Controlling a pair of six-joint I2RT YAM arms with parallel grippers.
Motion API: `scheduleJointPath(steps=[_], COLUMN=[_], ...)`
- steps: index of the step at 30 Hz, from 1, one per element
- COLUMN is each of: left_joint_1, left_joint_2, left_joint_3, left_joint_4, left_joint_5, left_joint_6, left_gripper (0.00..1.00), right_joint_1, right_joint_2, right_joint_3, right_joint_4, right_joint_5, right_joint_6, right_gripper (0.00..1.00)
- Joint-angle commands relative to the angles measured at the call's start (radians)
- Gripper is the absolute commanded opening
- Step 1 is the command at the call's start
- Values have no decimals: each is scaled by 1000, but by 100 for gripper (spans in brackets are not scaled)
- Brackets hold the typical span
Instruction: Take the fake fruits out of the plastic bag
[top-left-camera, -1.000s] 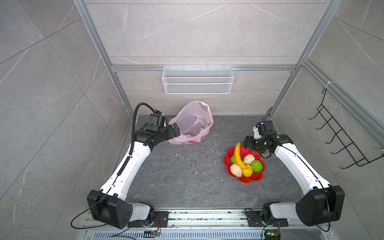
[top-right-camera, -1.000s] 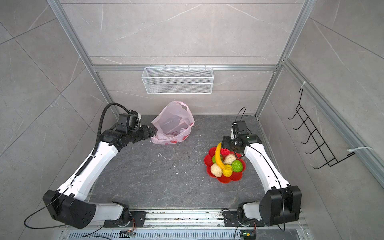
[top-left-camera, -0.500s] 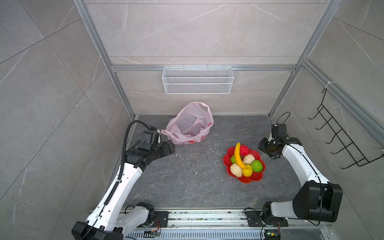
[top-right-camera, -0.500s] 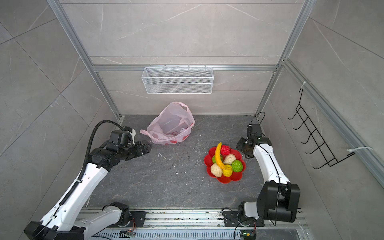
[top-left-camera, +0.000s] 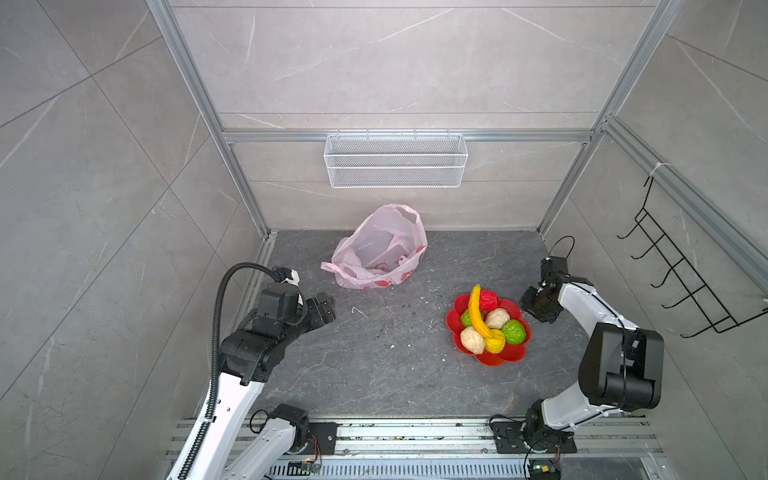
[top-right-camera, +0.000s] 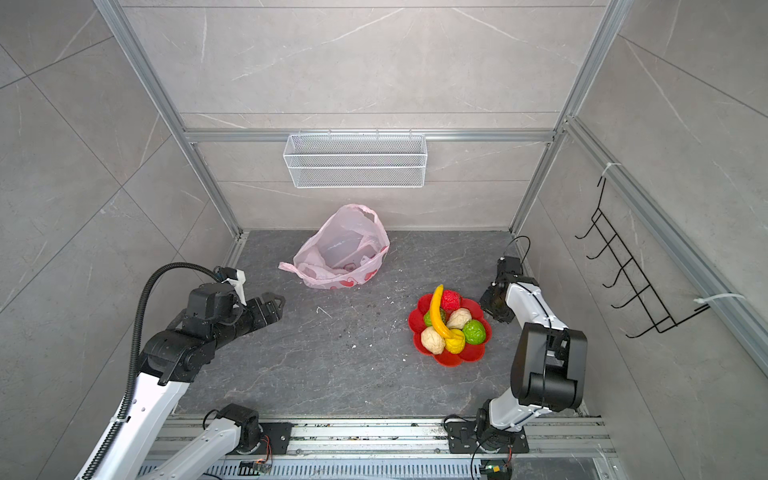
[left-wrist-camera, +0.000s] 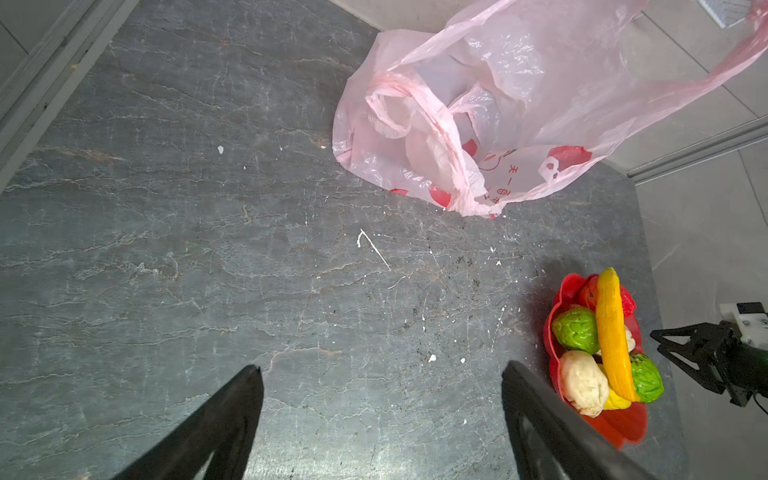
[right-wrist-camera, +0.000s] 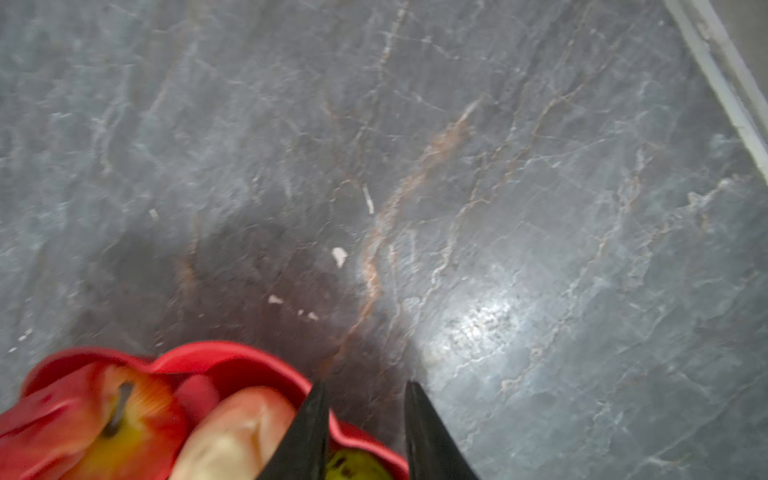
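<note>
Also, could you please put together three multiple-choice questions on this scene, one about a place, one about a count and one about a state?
1. Where does the banana lie?
A. On the pile of fake fruits in the red dish, apart from the plastic bag
B. Inside the bag
C. Held in mid-air

2. How many green fruits are in the dish?
A. One
B. Two
C. Four

3. How is the left gripper?
A. Shut on the bag
B. Shut on the banana
C. Open, holding nothing

Answers: A, the banana crosses the pile in both top views; B, one green ball sits on each side of the banana; C, its jaws stand wide apart with nothing between them in the left wrist view.
</note>
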Motion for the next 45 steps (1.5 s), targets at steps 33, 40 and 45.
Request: scheduleJointPath(steps=[33, 40, 45], left_joint_1=[3, 4, 4], left_joint_2=[-14, -30, -42], left_joint_3=[-52, -75, -96], left_joint_4=[25, 41, 67], left_joint_5=[-33, -21, -12], left_joint_6=[-10, -8, -13], left_gripper=[92, 92, 92], right_joint_1=[116, 232, 337], right_joint_2=[86, 80, 81], right_joint_3=[-61, -92, -95], right_joint_4=[47, 68, 74], right_joint_5=[-48, -50, -41], right_joint_6=[69, 164, 234], right_gripper=[26, 26, 26])
